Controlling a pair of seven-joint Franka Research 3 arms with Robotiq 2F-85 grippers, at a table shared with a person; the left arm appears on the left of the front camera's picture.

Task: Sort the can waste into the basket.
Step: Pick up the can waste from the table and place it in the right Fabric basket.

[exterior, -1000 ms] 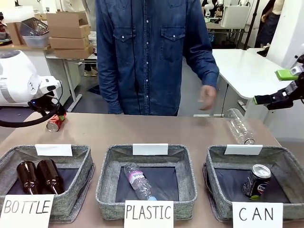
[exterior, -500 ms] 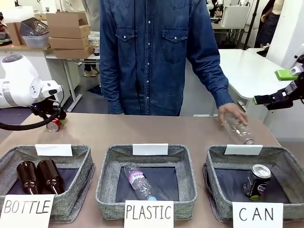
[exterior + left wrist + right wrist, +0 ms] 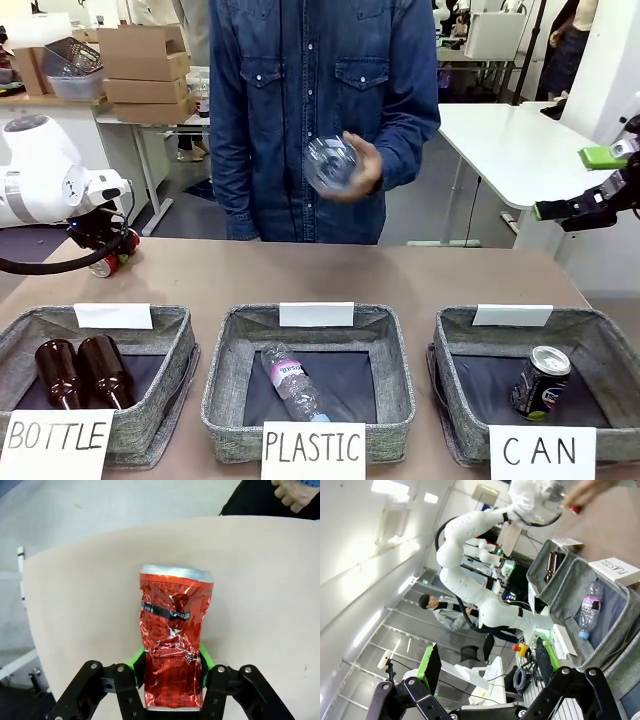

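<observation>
Since the person [image 3: 320, 100] lifted the clear bottle [image 3: 330, 162], left fingers [image 3: 135, 664] clamp the red can [image 3: 172, 650]; right fingers [image 3: 431, 667] gape.

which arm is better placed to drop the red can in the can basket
Left. The left gripper is clamped on the red can. The right gripper hangs open and empty out to the right, though it is nearer the CAN basket.

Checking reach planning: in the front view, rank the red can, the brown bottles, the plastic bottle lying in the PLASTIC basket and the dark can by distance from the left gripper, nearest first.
1. red can: held in the left gripper, far left.
2. brown bottles: BOTTLE basket, left.
3. plastic bottle: PLASTIC basket, middle.
4. dark can: CAN basket, right.
</observation>
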